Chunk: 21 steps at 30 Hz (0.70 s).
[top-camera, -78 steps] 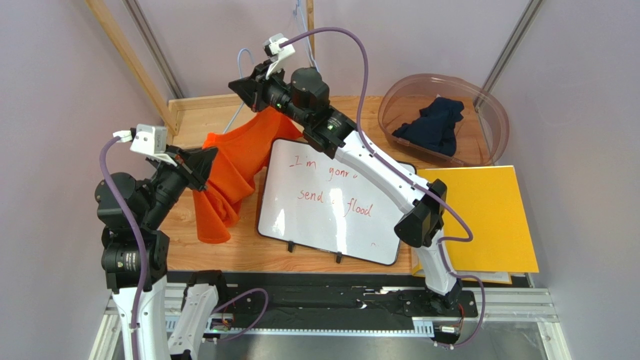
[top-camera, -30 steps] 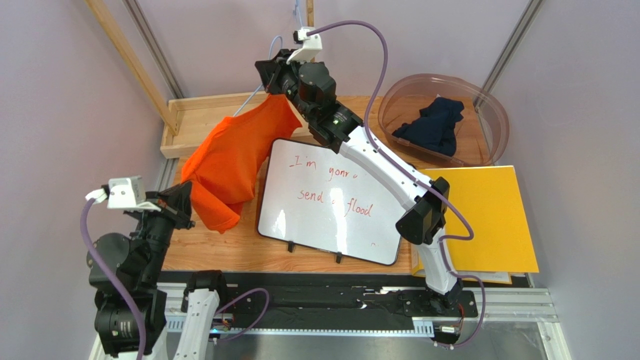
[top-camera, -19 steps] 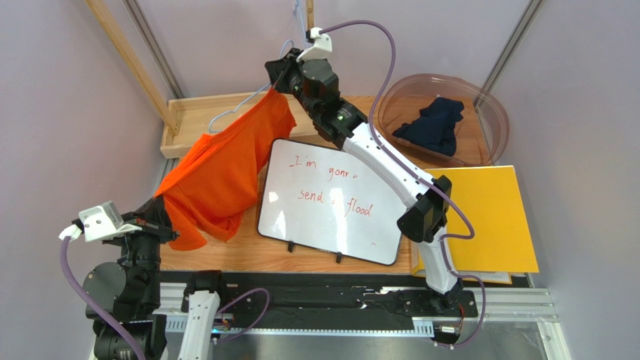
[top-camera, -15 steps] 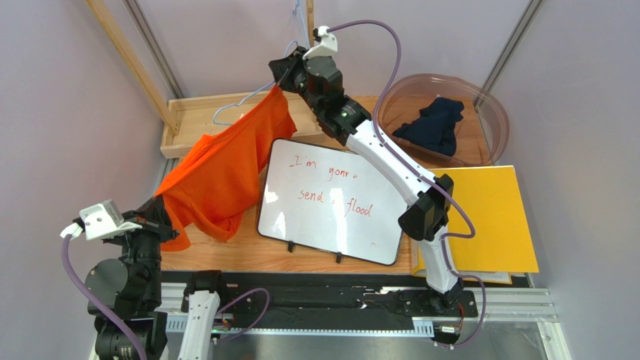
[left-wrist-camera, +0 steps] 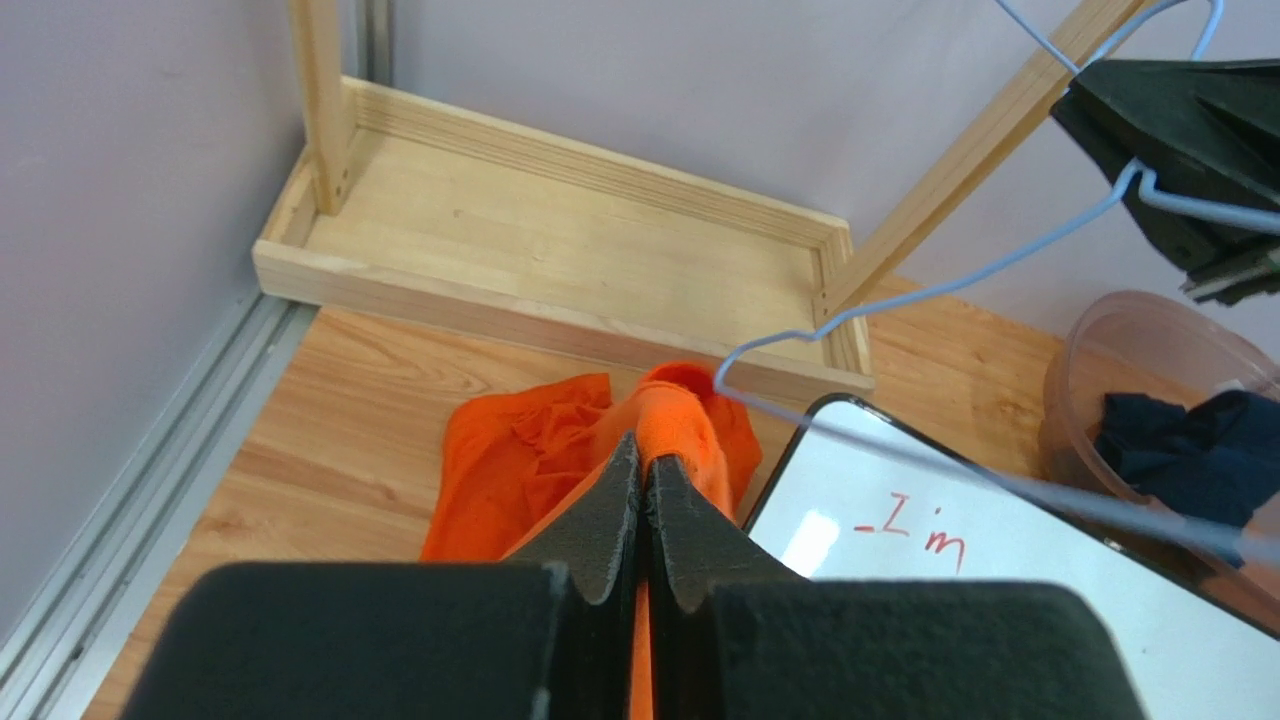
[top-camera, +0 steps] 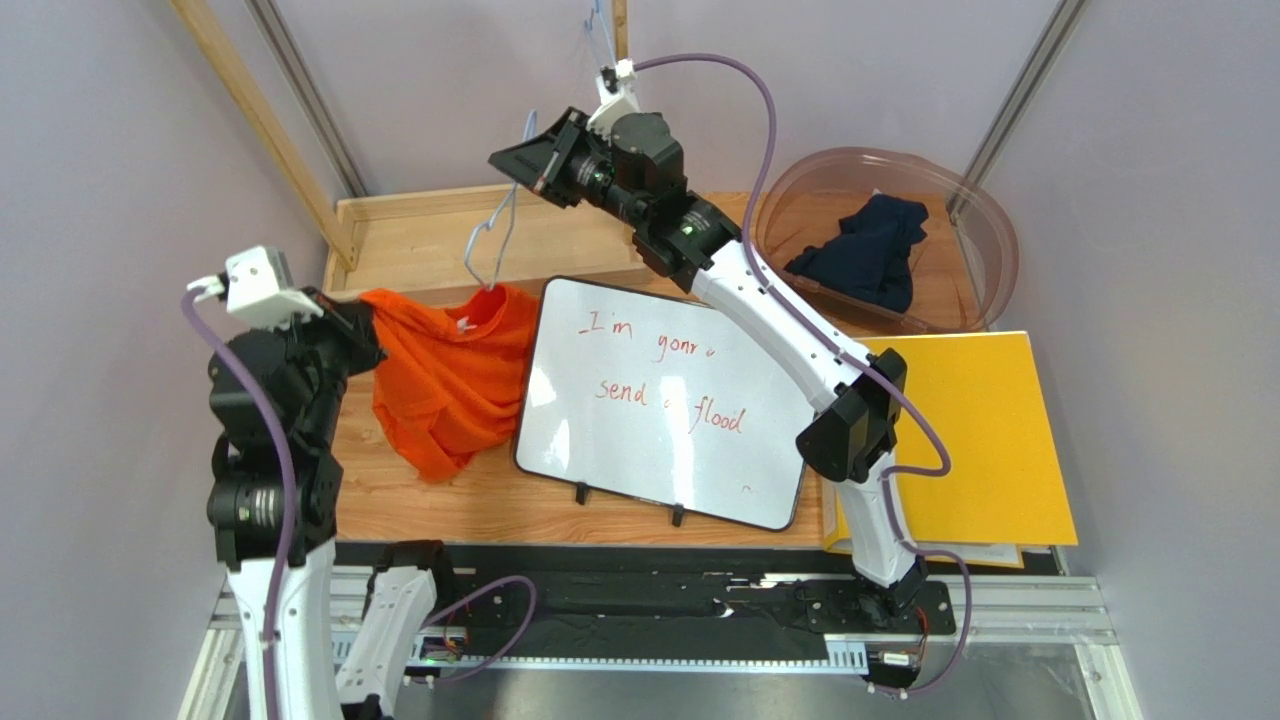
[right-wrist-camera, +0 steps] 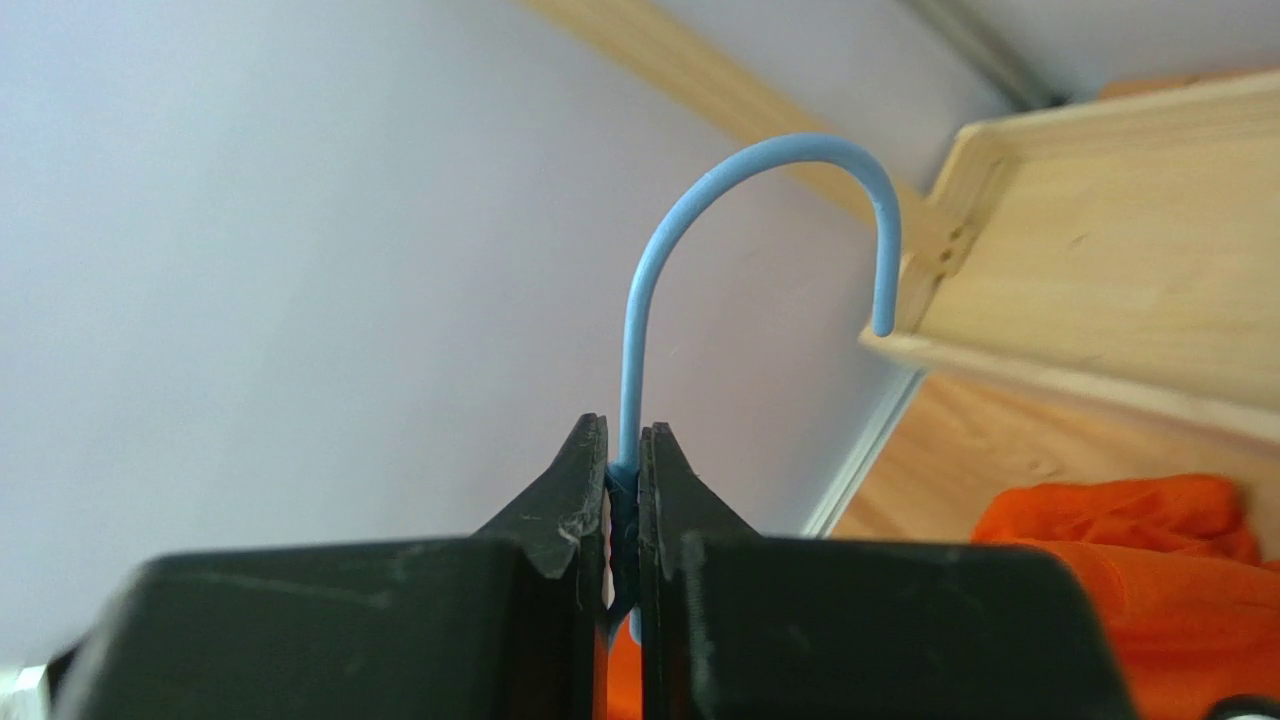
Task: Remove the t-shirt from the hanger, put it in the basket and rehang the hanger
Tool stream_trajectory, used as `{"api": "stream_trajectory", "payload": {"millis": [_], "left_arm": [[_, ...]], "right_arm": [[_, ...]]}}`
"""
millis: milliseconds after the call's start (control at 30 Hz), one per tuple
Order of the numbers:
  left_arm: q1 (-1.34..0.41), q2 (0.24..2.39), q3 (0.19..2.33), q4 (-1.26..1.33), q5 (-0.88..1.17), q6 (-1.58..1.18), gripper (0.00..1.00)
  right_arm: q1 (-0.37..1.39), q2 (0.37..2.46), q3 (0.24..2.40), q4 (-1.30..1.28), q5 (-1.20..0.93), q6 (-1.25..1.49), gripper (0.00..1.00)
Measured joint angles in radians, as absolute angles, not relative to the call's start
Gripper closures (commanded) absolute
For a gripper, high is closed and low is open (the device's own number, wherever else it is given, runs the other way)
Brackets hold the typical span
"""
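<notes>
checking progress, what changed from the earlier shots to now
The orange t-shirt slipped off the blue wire hanger, bar perhaps its lower corner, and slumped onto the wooden table. The left pincer, still shut on it, swung back inward; the right pincer still holds the hanger up. Unmoved: whiteboard, yellow folder, plastic bowl.

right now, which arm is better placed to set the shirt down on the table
Left. The left gripper is shut on the orange t-shirt, which sags onto the table beside the whiteboard. The right gripper is shut on the blue hanger, raised above the shirt.
</notes>
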State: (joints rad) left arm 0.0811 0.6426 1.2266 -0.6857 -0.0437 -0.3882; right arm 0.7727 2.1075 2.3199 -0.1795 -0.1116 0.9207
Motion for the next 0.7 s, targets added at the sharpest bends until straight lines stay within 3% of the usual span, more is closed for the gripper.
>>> {"api": "stream_trajectory", "payload": {"millis": [233, 433, 467, 533, 567, 600, 633, 700], "left_arm": [[0.081, 0.886, 1.385, -0.603, 0.006, -0.372, 1.0], [0.081, 1.037, 1.442, -0.565, 0.052, -0.337, 0.98], [0.081, 1.07, 1.454, -0.566, 0.062, -0.332, 0.72], [0.081, 1.134, 1.49, -0.58, 0.083, -0.321, 0.46], [0.081, 1.164, 1.515, -0.597, 0.093, -0.319, 0.25], [0.082, 1.196, 1.544, -0.611, 0.106, -0.317, 0.23], [0.083, 1.221, 1.569, -0.624, 0.119, -0.316, 0.14], [0.084, 1.237, 1.598, -0.65, 0.141, -0.318, 0.15]], "right_arm": [[0.803, 2.049, 2.287, -0.194, -0.276, 0.936, 1.0], [0.8, 1.841, 2.17, -0.26, -0.285, 0.812, 1.0], [0.8, 1.799, 2.162, -0.274, -0.286, 0.783, 1.0], [0.797, 1.739, 2.155, -0.281, -0.287, 0.736, 1.0], [0.797, 1.711, 2.151, -0.281, -0.29, 0.714, 1.0], [0.797, 1.691, 2.148, -0.281, -0.292, 0.698, 1.0], [0.797, 1.671, 2.146, -0.282, -0.299, 0.677, 1.0], [0.797, 1.649, 2.145, -0.286, -0.31, 0.641, 1.0]]}}
